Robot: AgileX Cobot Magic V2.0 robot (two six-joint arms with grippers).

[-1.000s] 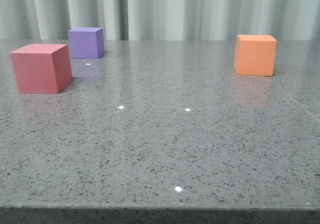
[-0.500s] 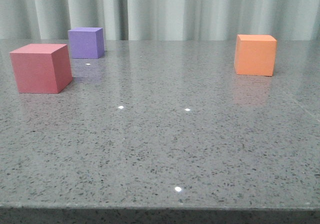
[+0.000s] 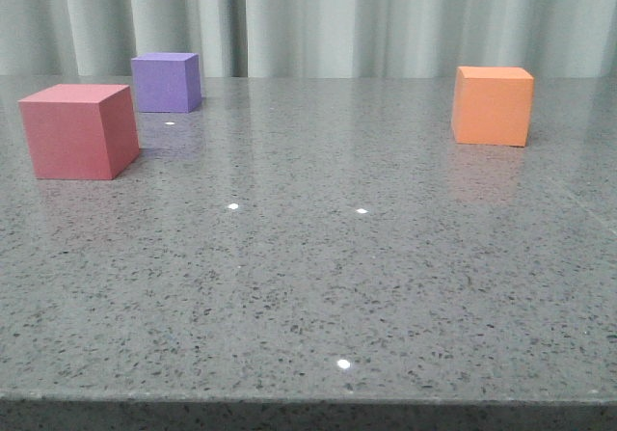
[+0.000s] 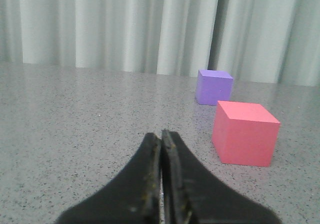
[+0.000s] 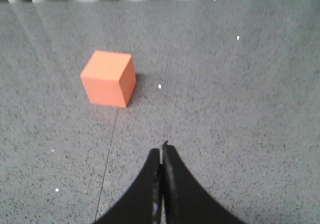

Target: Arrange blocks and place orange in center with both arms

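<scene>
- The orange cube (image 3: 493, 105) sat alone at the table's (image 3: 308, 286) right, well apart from the pinkish-red cube (image 3: 79, 130) and the purple cube (image 3: 166, 81) on the left, so nothing looked arranged yet.
- The left gripper (image 4: 161, 136) and the right gripper (image 5: 162, 151) were each pressed together, holding nothing, probably parked.
- Neither arm showed in the front view, and the cubes' far faces were hidden.

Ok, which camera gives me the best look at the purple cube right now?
The front view: the purple cube sits unobstructed at the far left, behind the red cube, with its top and two sides visible. The left wrist view also shows it, beyond the red cube. The right wrist view doesn't show it.
</scene>
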